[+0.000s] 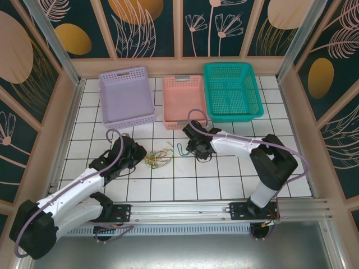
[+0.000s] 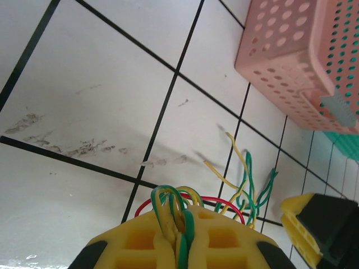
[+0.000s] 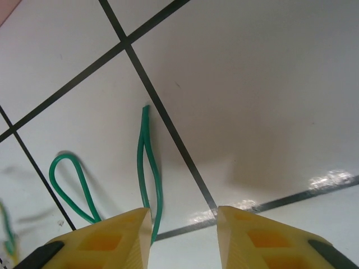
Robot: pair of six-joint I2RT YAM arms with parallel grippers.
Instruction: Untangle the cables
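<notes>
The cables (image 1: pixel 159 157) lie in a loose yellow-and-green tangle on the tiled counter (image 1: pixel 224 174), in front of the pink basket (image 1: pixel 183 98). The left claw (image 2: pixel 178 232) is pinched tight on a yellow-green loop of them. Just in front of the basket, the right claw (image 3: pixel 183 224) has its fingers partly apart around bare tile, with a lone green cable (image 3: pixel 147 162) beside one finger.

Three baskets line the far edge of the white tiled table (image 1: pixel 224 179): a lilac basket (image 1: pixel 130 120) on the left, a pink basket (image 1: pixel 181 121) in the middle, touching a teal basket (image 1: pixel 235 115) on the right. Dark scuff marks (image 2: pixel 67 147) smear one tile. Floral wall panels (image 1: pixel 146 28) ring the table, and a metal rail (image 1: pixel 185 210) runs along the near edge.
</notes>
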